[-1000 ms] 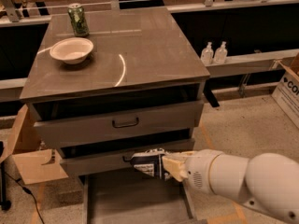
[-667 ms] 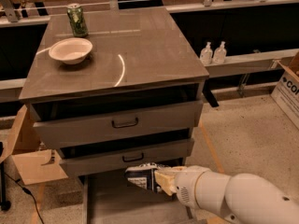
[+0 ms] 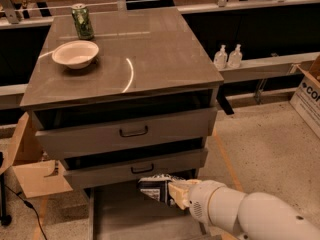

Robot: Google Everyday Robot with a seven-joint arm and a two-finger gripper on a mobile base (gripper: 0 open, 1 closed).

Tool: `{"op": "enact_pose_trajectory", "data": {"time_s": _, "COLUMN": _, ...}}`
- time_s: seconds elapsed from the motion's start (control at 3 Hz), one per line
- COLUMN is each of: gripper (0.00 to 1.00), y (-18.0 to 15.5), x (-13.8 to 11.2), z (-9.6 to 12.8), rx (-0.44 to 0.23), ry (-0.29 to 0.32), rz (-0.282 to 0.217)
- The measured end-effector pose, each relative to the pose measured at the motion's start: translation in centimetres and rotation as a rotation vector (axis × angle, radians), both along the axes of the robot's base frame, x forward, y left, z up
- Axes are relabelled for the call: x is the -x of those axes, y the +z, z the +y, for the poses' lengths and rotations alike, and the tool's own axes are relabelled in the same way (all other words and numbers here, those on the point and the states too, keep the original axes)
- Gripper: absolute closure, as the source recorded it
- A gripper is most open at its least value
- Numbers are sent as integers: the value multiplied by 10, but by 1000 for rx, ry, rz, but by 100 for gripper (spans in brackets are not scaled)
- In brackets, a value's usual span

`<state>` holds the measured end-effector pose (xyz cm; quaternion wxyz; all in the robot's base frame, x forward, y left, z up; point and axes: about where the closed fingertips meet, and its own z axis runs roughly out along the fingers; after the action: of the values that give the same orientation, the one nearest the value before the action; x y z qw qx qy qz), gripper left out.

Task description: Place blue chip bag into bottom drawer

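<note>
The blue chip bag (image 3: 154,188) is a dark glossy bag with white lettering. It hangs just below the middle drawer's front, above the bottom drawer (image 3: 135,219), a grey tray pulled out at the foot of the cabinet. My gripper (image 3: 172,194) is shut on the bag's right end, with tan fingers (image 3: 179,193) showing. The white arm (image 3: 250,216) reaches in from the lower right.
A grey cabinet (image 3: 125,59) carries a white bowl (image 3: 75,53) and a green can (image 3: 81,20). Two upper drawers (image 3: 132,131) with black handles are slightly open. A cardboard box (image 3: 30,164) stands at the left, another box (image 3: 307,96) at the right, two bottles (image 3: 227,56) behind.
The gripper has carried the bag lower, from the middle drawer's front down over the bottom drawer's tray.
</note>
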<state>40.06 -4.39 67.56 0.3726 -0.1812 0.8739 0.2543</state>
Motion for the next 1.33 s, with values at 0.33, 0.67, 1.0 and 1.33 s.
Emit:
{"op": "enact_pose_trajectory", "data": {"time_s": 0.33, "gripper": 100, "y": -52, "x": -18, "z": -15, "rx": -19, "ry": -86, "rz": 12}}
{"op": "enact_pose_trajectory", "data": {"time_s": 0.67, "gripper": 100, "y": -105, "x": -42, "z": -22, "rx": -47, "ry": -140, "rz": 32}}
{"op": "enact_pose_trajectory", "data": {"time_s": 1.0, "gripper": 100, "y": -164, "x": -56, "z": -15, "rx": -58, "ry": -116, "rz": 89}}
{"op": "enact_pose_trajectory", "data": {"time_s": 1.33, "gripper": 100, "y": -206, "x": -56, "z": -5, "rx": -75, "ry": -91, "rz": 128}}
